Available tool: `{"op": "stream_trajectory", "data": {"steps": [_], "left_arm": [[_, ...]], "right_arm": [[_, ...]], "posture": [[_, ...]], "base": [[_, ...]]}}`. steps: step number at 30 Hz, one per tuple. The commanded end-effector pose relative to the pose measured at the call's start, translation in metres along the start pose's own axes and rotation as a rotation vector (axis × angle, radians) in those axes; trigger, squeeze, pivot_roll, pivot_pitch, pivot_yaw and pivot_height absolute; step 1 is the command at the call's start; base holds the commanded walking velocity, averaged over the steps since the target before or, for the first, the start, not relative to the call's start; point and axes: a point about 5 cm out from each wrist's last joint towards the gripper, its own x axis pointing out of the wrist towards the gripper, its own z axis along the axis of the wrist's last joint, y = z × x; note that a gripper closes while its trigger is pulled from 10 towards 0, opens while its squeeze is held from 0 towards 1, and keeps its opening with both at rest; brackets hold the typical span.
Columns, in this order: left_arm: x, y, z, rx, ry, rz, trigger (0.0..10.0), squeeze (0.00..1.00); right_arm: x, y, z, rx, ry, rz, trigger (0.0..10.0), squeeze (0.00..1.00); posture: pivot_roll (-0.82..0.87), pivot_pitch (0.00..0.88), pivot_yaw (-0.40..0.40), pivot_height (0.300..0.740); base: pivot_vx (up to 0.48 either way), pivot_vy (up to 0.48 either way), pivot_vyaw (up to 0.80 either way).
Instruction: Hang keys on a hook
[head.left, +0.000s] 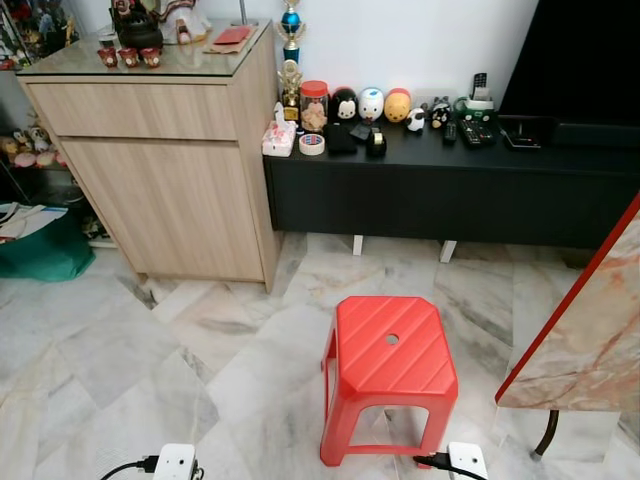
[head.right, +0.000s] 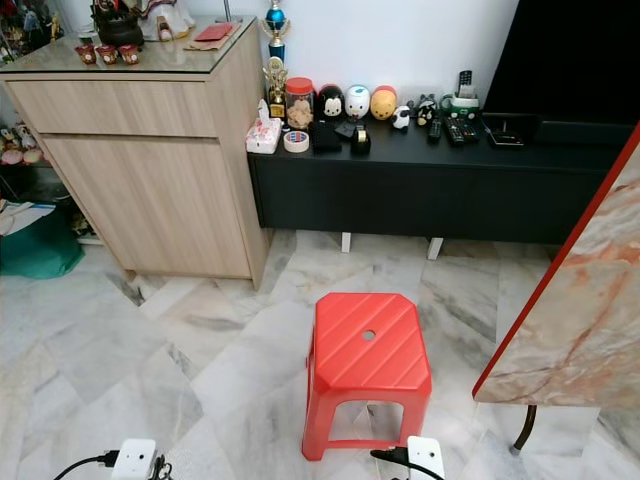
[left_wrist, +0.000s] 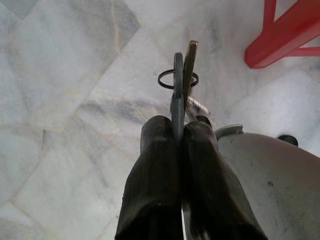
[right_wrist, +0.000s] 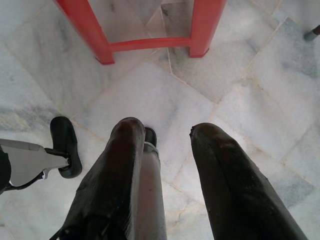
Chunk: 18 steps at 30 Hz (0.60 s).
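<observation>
Left gripper (left_wrist: 177, 131) is pinching the keys (left_wrist: 181, 80) beside the red stool (left_wrist: 285, 32); right gripper (right_wrist: 167, 131) is hanging spread near it.

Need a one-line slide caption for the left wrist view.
Left hand pinches two keys on a ring above the marble floor, red stool leg nearby.
</observation>
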Motion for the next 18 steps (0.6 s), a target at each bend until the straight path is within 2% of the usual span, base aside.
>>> {"op": "stream_trajectory", "data": {"steps": [1, 18], "left_arm": [[-0.0009, 0.0007, -0.0047, 0.002, 0.011, 0.009, 10.0, 0.0], [-0.0016, 0.0026, -0.0083, 0.013, 0.024, 0.017, 10.0, 0.0]], "right_arm": [[-0.0001, -0.0034, 0.0008, 0.016, 0.004, -0.022, 10.0, 0.0], [0.0001, -0.0031, 0.0021, 0.05, 0.007, -0.025, 10.0, 0.0]], "posture": [[0.01, 0.0, -0.008, 0.74], [0.02, 0.0, -0.013, 0.74]], "base": [[0.0, 0.0, 0.0], [0.0, 0.0, 0.0]]}}
